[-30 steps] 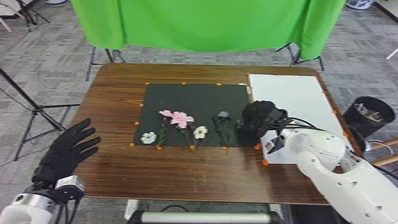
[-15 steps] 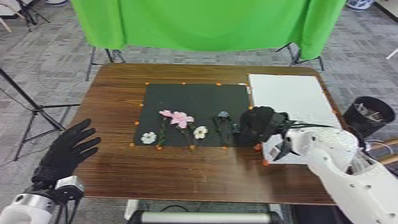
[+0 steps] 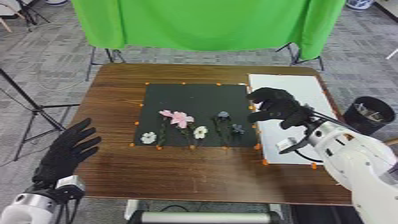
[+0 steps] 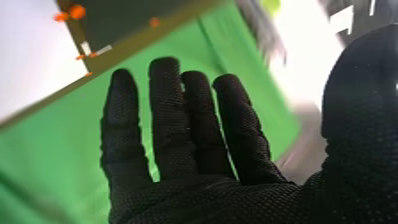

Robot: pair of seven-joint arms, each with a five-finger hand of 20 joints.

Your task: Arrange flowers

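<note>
In the head view, my right hand (image 3: 277, 106) is over the left edge of the white sheet (image 3: 295, 120), open and holding nothing. In the right wrist view, the same hand (image 4: 191, 197) has its fingers straight and spread. On the black mat (image 3: 182, 92) lie a white flower (image 3: 148, 137) at the left, pink flowers (image 3: 180, 119), another white flower (image 3: 201, 132), a grey-blue flower (image 3: 223, 114) and a dark bluish flower (image 3: 237, 129) at the right. My left hand (image 3: 64, 154) is open over the table's left edge.
Orange markers line the mat and the sheet on the brown table (image 3: 178, 175). A green cloth (image 3: 209, 25) hangs beyond the far edge. A black bin (image 3: 369, 114) stands to the right of the table, and a tripod (image 3: 37, 107) to the left.
My right hand has moved up and to the right from the mat's right side, and its fingers have opened. The dark bluish flower has come into view there. My left hand has not moved.
</note>
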